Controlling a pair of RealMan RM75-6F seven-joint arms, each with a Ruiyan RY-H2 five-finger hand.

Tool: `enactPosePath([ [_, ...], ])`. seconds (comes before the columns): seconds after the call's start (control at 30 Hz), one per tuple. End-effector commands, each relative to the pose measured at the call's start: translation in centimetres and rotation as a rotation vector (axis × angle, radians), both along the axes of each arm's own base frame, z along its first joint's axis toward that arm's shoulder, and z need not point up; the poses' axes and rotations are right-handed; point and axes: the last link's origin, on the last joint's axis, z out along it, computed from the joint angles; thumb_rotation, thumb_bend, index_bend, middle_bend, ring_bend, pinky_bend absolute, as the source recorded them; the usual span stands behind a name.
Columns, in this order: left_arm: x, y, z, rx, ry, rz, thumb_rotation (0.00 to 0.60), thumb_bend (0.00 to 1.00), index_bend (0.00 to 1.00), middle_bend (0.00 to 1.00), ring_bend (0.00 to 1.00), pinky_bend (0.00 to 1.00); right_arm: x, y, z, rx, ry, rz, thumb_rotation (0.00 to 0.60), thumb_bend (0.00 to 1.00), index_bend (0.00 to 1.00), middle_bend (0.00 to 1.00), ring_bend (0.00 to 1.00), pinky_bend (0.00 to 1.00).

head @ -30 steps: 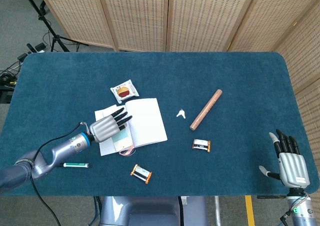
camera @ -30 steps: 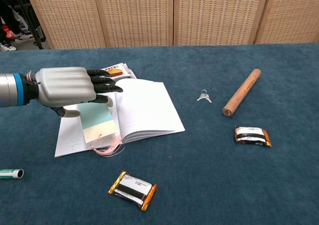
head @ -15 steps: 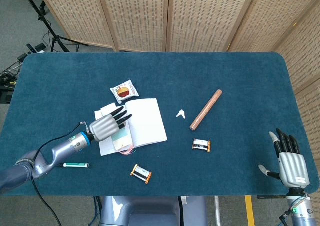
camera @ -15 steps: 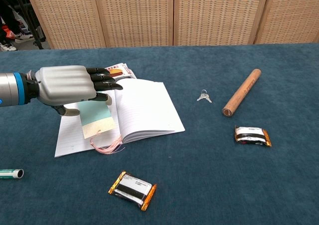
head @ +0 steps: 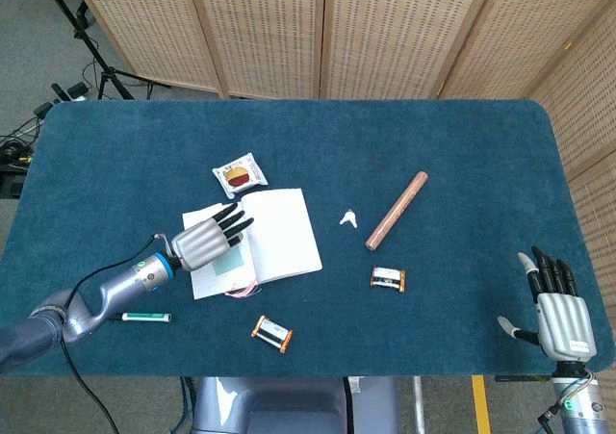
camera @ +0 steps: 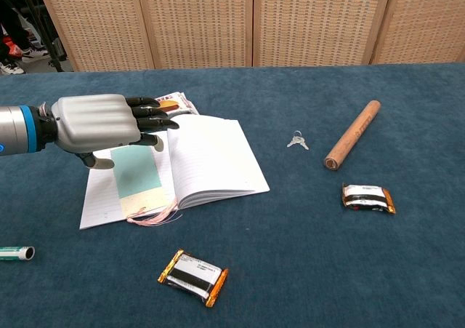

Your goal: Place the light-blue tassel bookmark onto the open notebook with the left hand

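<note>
Light-blue tassel bookmark (camera: 136, 177) lying on open notebook (camera: 214, 157)
Left hand (camera: 98, 123) above it — fingers straight, holding nothing.

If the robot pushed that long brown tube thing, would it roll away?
Probably yes. The brown tube looks round and lies flat on the blue cloth, so a sideways push would likely roll it. The soft cloth may slow it. It looks stiff and straight, so it probably won't bend.

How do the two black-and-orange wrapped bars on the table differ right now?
The near bar lies close to the front edge, below the notebook; the far bar lies right, just below the wooden rod. The near one is tilted, the far one almost level. Both share black wrappers, white labels and orange ends.
</note>
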Motion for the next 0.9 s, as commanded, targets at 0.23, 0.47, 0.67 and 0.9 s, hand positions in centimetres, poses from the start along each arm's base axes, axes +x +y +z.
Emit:
enactPosePath([
  [0.23, 0.3, 0.2, -0.1, 0.021, -0.021, -0.007, 0.600, 0.27, 0.25, 0.00, 0.00, 0.00, 0.0, 0.0, 0.0, 0.002, 0.000, -0.001, 0.600, 0.16, 0.00, 0.00, 0.00, 0.00],
  [0.47, -0.4, -0.9, 1.2, -0.059, -0.177, 0.236, 0.600, 0.29, 0.22, 0.00, 0.00, 0.00, 0.0, 0.0, 0.1, -0.002, -0.005, 0.005, 0.600, 0.16, 0.00, 0.00, 0.00, 0.00],
  [0.67, -1.2, -3.1, 3.8, -0.133, -0.269, 0.547, 0.600, 0.29, 0.10, 0.00, 0.00, 0.00, 0.3, 0.3, 0.0, 0.002, -0.008, 0.023, 0.600, 0.16, 0.00, 0.00, 0.00, 0.00],
  [0.9, -1.3, -4.9, 5.7, -0.148, -0.297, 0.710, 0.600, 0.30, 0.05, 0.00, 0.00, 0.00, 0.6, 0.5, 0.2, -0.002, -0.018, 0.038, 0.600, 0.16, 0.00, 0.00, 0.00, 0.00],
])
